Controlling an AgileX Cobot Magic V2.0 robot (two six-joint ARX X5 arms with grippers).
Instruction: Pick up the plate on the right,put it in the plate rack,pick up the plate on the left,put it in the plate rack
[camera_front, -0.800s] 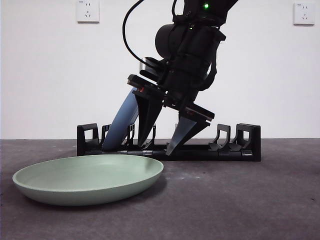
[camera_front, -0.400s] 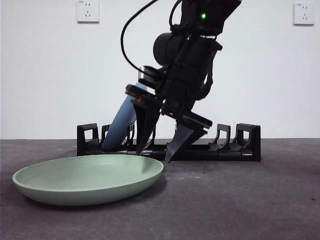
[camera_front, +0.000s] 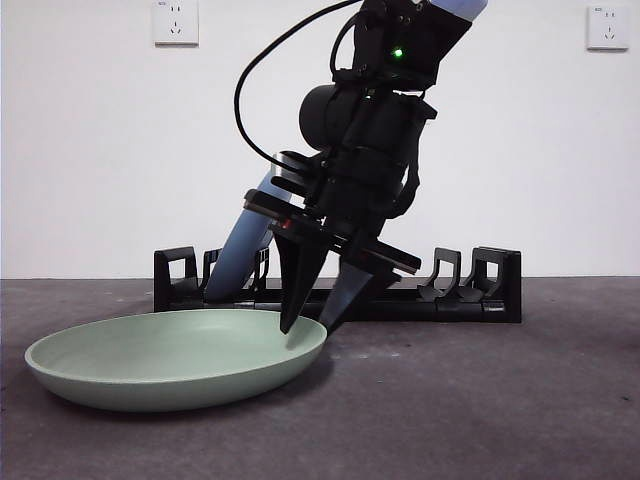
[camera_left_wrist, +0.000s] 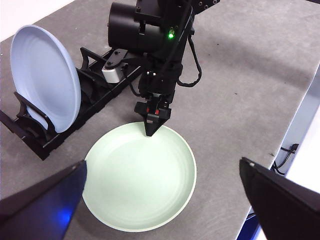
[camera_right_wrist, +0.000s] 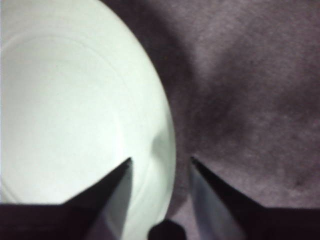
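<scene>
green plate (camera_front: 175, 358) lies flat at the lower left of the front frame, and my right gripper (camera_front: 309, 325) straddles its right rim: one jaw inside over the dish, the other outside on the grey table (camera_front: 480, 400), jaws narrowly parted, not yet pinching. i judge the rim runs between them. blue plate (camera_left_wrist: 45, 77) stands in the plate rack (camera_front: 470, 295). left gripper (camera_left_wrist: 160, 200) waits wide apart above.

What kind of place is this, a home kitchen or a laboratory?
Probably a robot test bench, not a kitchen: a bare grey table against a plain white wall with sockets, holding only a plate rack and two plates.
</scene>
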